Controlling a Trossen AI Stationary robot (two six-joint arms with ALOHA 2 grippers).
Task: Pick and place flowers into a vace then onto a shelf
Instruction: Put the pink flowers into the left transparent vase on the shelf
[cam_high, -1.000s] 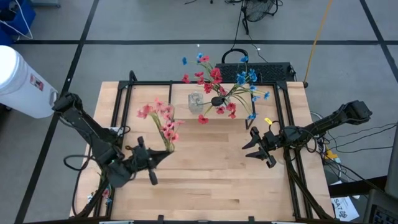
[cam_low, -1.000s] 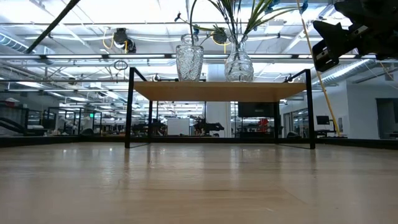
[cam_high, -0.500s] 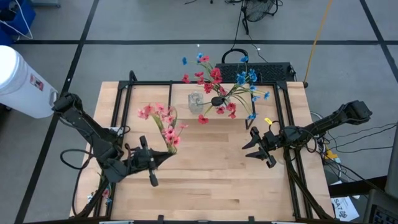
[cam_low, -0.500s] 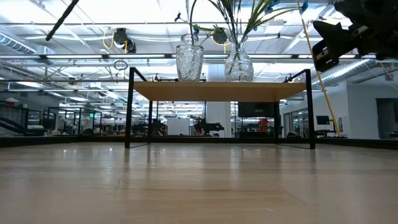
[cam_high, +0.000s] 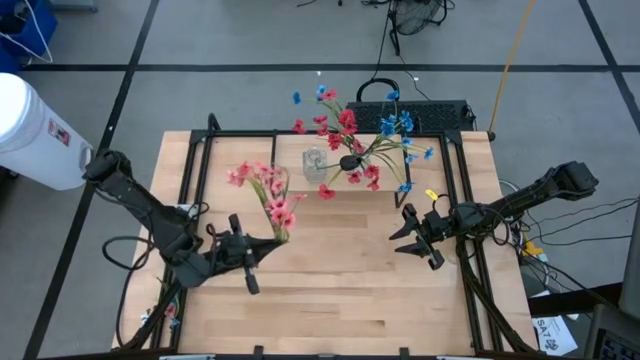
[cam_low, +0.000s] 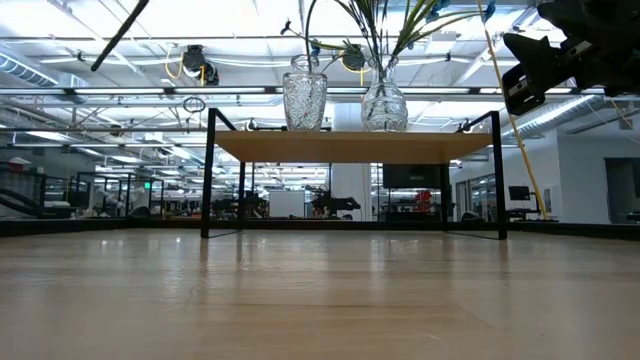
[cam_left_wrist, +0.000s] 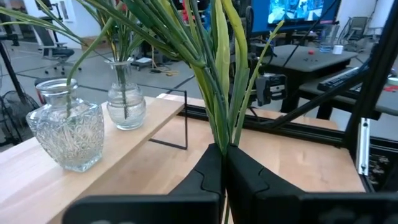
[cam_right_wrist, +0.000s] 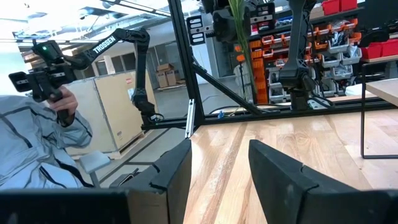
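The pink spray (cam_high: 262, 190) stands in my left gripper (cam_high: 268, 245), which is shut on its green stems (cam_left_wrist: 217, 93) over the table's left middle, near of the shelf. The light-wood shelf (cam_low: 350, 146) on black legs carries two glass vases by their bases, a faceted one (cam_left_wrist: 67, 134) and a round one (cam_left_wrist: 125, 104). Red and blue sprays (cam_high: 355, 130) stand in the vases. My right gripper (cam_high: 405, 232) hovers open over the table's right side (cam_right_wrist: 217, 163), touching nothing. My left gripper pinches the bundle of green stems near its lower end (cam_left_wrist: 225, 142) between its two fingers (cam_left_wrist: 205, 174). The fingers come level from the table's left and lie across the stems. The spray is lifted clear of the table and rises above the fingers, leaning toward the far edge.
A black metal frame (cam_high: 200, 160) borders the wooden tabletop (cam_high: 340, 290). The shelf stands at the far middle, with open table between it and the near edge. A white barrel (cam_high: 30, 130) stands off the table's left. A person in a grey sleeve (cam_right_wrist: 37, 143) shows beyond the table.
My left gripper has carried the pink spray a short way toward the table's right, closer to the shelf, still shut on the stems. The blossoms have shifted with it. The right arm has kept still.
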